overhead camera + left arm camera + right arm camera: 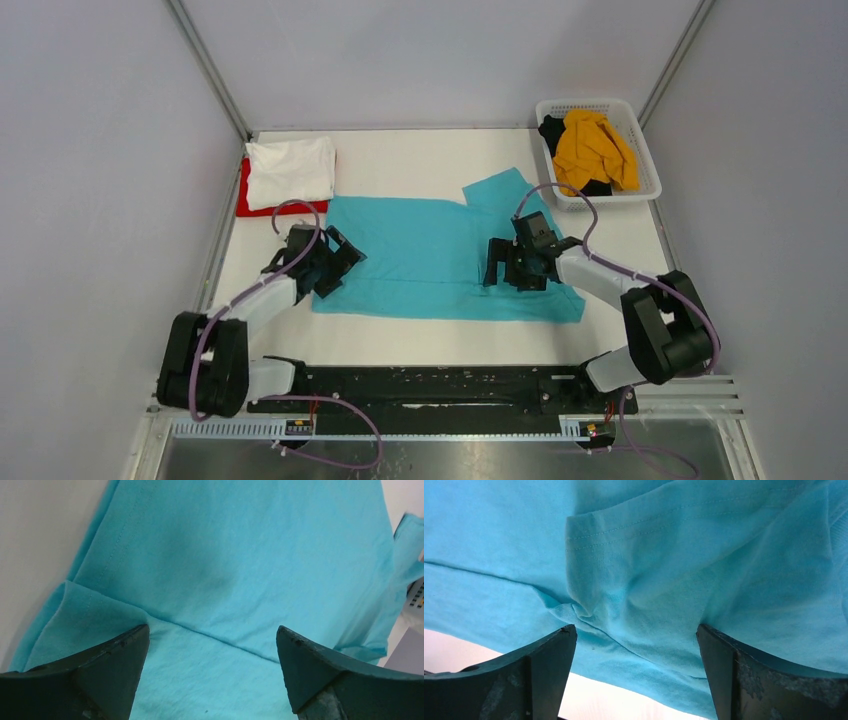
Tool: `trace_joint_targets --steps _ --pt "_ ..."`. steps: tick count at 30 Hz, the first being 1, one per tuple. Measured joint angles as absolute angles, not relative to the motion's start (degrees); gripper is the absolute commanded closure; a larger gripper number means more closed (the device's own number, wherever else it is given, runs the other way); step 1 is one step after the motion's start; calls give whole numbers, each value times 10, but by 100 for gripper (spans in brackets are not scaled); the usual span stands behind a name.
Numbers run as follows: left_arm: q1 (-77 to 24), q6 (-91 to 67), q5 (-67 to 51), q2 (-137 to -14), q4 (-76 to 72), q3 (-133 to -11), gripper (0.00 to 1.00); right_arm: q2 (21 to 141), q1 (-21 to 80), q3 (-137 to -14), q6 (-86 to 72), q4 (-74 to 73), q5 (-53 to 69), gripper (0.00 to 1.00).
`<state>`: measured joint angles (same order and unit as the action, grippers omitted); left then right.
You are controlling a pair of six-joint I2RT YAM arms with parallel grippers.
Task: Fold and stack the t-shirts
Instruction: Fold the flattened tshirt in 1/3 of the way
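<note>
The teal t-shirt (430, 255) lies spread in the middle of the table (400, 155), flattened into a rough rectangle with one sleeve (500, 188) sticking out at its far right corner. Layered edges in both wrist views suggest that part of it is doubled over, but it is far from a compact fold. The left gripper (212, 630) moves low across the shirt's left end with its jaws wide apart and nothing between them; its camera shows a stitched hem and an overlapped layer just ahead of the fingers. The right gripper (636, 629) moves across the right end, jaws equally apart and holding nothing, above a bunched wrinkle beside a sleeve hem. At the far left corner a folded white t-shirt (292, 170) rests on a folded red t-shirt (243, 195), which looks like the start of the stack. At the far right, the white lattice basket (650, 165) holds a crumpled mustard-yellow t-shirt (595, 148) on top of a black t-shirt (552, 130), both unfolded. By my reading, two shirts are done, the teal one is mid-fold and not yet stacked, and the two in the basket remain, so the task is somewhat under halfway.
</note>
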<state>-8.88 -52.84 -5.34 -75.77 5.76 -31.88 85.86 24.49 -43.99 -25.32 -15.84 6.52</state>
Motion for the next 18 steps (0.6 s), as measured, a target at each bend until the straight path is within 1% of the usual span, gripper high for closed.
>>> trace_joint_targets --steps 6,11,14,18 --pt "-106 -550 -51 -620 103 -234 1 778 265 -369 -282 -163 71 0" --pt "-118 -569 -35 -488 216 -196 1 700 279 -317 -319 -191 83 1" --pt "-120 -576 -30 -441 267 -188 1 666 281 -298 -336 -207 91 0" --pt "-120 -583 -27 -409 293 -179 1 647 282 -292 -349 -232 92 0"
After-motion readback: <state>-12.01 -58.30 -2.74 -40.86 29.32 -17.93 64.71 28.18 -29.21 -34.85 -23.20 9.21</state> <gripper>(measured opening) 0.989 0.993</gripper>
